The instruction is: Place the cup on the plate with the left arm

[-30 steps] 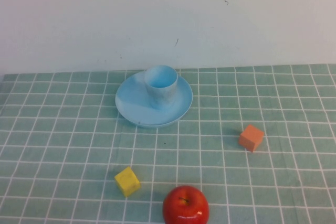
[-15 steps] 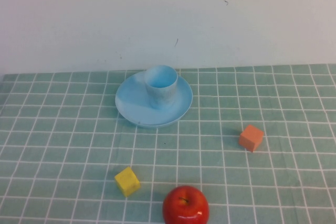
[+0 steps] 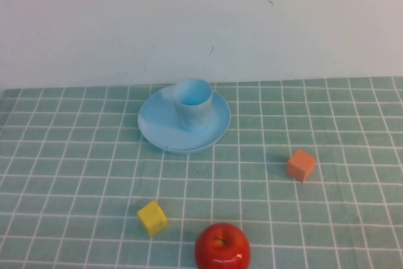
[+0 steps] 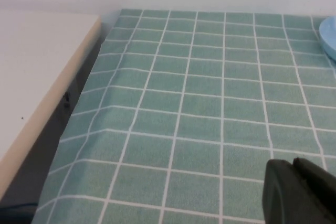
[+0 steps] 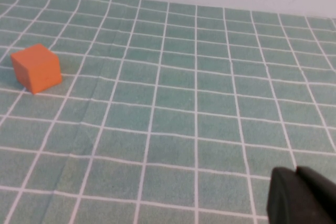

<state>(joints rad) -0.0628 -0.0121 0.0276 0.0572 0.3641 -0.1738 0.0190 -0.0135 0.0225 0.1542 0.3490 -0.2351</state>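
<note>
The small light blue cup (image 3: 192,103) stands upright on the round light blue plate (image 3: 157,124) at the back middle of the green checked cloth. Neither arm shows in the high view. In the left wrist view my left gripper (image 4: 293,165) is shut and holds nothing, low over bare cloth near the table's left edge; a sliver of the plate (image 4: 329,38) shows far off. In the right wrist view my right gripper (image 5: 295,173) is shut and holds nothing, over bare cloth.
An orange cube (image 3: 301,165) (image 5: 37,68) lies right of the middle. A yellow cube (image 3: 152,217) and a red apple (image 3: 222,247) sit near the front edge. A white surface (image 4: 31,72) borders the table's left side, with a dark gap between.
</note>
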